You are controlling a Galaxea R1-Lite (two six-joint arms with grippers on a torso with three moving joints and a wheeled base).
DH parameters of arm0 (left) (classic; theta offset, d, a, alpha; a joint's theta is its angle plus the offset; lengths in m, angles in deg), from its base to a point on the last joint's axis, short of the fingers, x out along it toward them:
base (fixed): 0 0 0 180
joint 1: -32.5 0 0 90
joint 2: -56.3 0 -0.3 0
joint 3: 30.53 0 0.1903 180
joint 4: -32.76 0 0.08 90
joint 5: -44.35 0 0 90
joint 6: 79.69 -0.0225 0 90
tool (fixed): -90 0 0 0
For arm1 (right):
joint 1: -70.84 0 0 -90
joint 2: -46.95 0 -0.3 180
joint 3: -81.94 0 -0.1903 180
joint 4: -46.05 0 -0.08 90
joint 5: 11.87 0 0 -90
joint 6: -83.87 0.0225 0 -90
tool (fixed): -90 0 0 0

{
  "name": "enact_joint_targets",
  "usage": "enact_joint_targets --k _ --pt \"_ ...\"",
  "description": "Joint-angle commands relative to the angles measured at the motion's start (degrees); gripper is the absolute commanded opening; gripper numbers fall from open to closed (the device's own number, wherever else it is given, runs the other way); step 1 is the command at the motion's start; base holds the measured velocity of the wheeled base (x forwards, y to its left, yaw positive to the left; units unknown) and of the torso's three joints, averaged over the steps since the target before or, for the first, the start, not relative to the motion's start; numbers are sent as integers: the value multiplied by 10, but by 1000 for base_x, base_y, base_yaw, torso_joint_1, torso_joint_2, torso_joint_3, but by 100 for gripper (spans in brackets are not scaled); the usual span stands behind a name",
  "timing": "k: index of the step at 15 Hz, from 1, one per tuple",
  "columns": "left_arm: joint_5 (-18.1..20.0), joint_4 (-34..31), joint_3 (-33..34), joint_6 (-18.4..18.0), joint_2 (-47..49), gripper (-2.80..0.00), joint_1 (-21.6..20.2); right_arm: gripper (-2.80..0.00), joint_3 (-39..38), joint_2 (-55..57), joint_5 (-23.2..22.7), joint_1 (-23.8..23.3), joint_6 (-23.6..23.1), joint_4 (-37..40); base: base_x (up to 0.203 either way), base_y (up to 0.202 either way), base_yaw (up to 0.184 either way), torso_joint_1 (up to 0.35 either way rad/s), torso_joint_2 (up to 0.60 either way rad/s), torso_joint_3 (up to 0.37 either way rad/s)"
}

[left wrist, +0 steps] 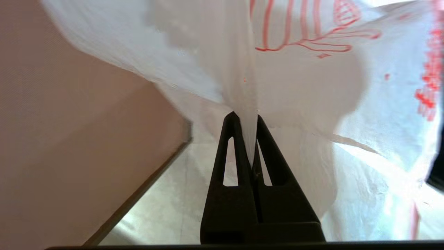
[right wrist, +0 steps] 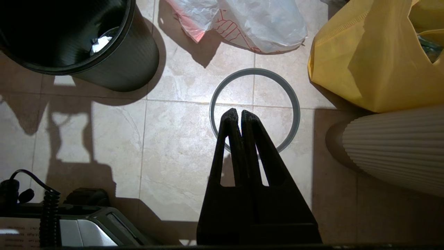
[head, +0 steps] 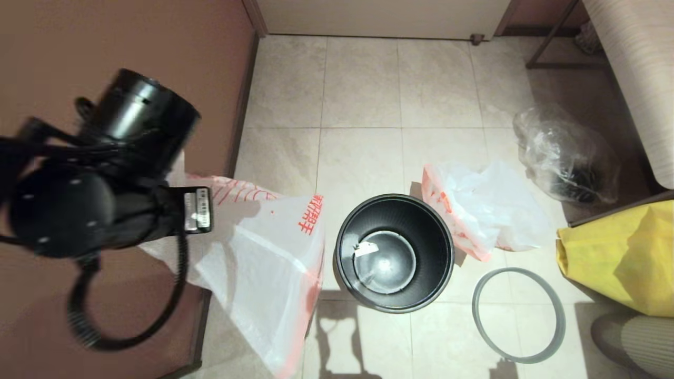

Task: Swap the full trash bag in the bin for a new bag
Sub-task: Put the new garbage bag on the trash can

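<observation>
The limp, leaf-printed new bag [head: 263, 252] hangs beside the round black bin [head: 395, 252], a fold clamped in the left gripper [left wrist: 245, 119]; next it likely must spread over the bin's mouth. Lumpy full trash bag [head: 484, 210] and thin grey ring [head: 518, 315] lie to the right of the bin. The right gripper [right wrist: 241, 116], clenched on nothing, hangs over the ring.

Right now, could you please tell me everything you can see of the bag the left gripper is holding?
The new bag is thin, translucent white plastic with an orange-pink edge, an orange leaf-vein drawing and red characters. It looks limp, hanging in loose folds from the left gripper, whose fingers are shut on a pinched pleat. It hangs beside the bin, on the robot's left of it, not yet inside.
</observation>
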Motion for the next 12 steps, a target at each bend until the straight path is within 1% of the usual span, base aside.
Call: enact_joint_targets --k 1,2,3,5,6,8,9,12 --pt "3 -21 14 2 -123 -280 47 -280 0 1 0 0 0 0 0 0 0 0 0 0" --pt "14 -33 21 3 -152 -280 63 -280 0 1 0 0 0 0 0 0 0 0 0 0" --pt "37 -39 26 6 -178 -280 71 -280 0 1 0 0 0 1 0 0 0 0 0 0" --pt "94 -45 30 10 -222 -280 92 -280 0 1 0 0 0 1 0 0 0 0 0 0" --pt "105 -45 28 11 -228 -280 109 -280 0 1 0 0 0 1 0 0 0 0 0 0" --pt "107 -43 12 11 -220 -280 148 -280 0 1 0 0 0 0 0 0 0 0 0 0" --pt "106 -42 -8 11 -207 -280 165 -280 0 1 0 0 0 1 0 0 0 0 0 0" --pt "105 -44 -99 3 -175 -280 234 -280 0 1 0 0 0 1 0 0 0 0 0 0"
